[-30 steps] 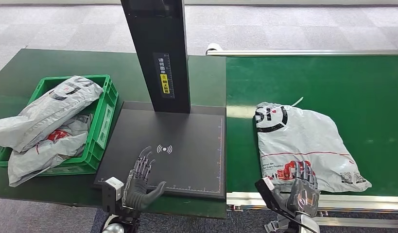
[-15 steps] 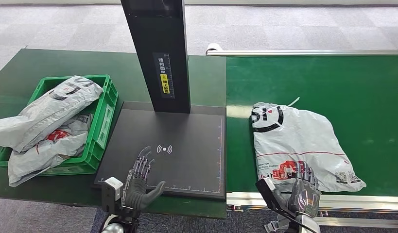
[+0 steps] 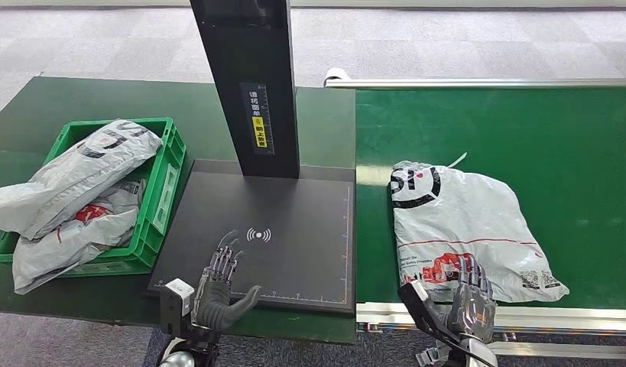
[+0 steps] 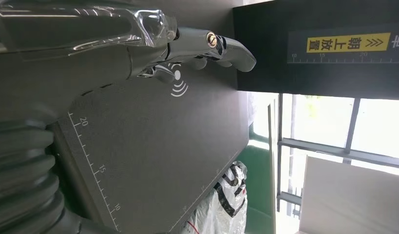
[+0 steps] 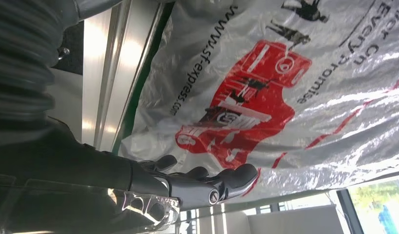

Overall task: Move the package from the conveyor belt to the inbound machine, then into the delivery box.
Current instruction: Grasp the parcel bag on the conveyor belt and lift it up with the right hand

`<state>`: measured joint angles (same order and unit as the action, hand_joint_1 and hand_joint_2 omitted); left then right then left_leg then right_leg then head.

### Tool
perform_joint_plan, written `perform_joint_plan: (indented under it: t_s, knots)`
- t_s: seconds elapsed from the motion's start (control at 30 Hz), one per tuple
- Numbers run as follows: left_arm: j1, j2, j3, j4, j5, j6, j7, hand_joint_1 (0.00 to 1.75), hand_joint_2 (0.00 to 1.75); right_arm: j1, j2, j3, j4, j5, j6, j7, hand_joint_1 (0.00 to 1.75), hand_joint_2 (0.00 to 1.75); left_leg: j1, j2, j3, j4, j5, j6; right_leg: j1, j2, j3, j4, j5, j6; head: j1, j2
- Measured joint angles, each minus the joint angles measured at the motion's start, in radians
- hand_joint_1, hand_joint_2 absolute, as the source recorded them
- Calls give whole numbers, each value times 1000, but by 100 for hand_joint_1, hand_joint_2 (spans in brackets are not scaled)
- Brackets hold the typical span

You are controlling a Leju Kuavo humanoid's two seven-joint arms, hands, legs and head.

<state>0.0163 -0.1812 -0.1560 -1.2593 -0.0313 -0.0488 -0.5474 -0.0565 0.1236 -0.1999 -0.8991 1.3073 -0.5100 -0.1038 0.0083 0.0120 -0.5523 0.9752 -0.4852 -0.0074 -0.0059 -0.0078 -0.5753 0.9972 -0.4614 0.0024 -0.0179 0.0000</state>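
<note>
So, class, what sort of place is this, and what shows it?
Likely a parcel sorting station: a courier package on a green conveyor belt, a black scanning platform, and a green crate of bagged parcels.

The package (image 3: 462, 223) is a silvery-grey plastic mailer printed with a black ring logo, a red graphic and thin red lines. The conveyor belt (image 3: 539, 130) is deep green with a silver rail. The scanner platform (image 3: 294, 222) is matte black with white ruler marks and a white wireless symbol. The crate (image 3: 166, 180) is bright green.
</note>
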Motion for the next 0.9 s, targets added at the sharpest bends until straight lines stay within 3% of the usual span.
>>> perform_joint_plan:
  t_s: [0.23,0.27,0.37,0.4,0.9]
  knots:
    - [0,2,-6,-4,0,0,0,0,175,-55,7,-3,123,-20,-57,-8,0,175,0,0,2,0,0,0,0,0,2,0,0,0,0,0]
    - [0,2,-6,-4,0,0,0,0,175,-57,7,-3,126,-19,-57,-8,31,175,0,0,3,0,0,0,0,0,2,0,0,0,0,0]
    - [0,4,-7,-4,0,0,0,0,175,-59,7,-3,131,-16,-56,-5,153,175,0,0,3,0,0,0,0,0,2,0,0,0,0,0]
    - [0,5,-8,-4,0,0,0,0,175,-58,7,-3,133,-16,-56,-4,164,175,0,0,3,0,0,0,0,0,2,0,0,0,0,0]
    - [0,10,-9,-4,1,0,0,0,175,-49,6,-8,137,-14,-56,-2,175,175,0,0,2,0,0,0,0,0,2,0,0,0,0,0]
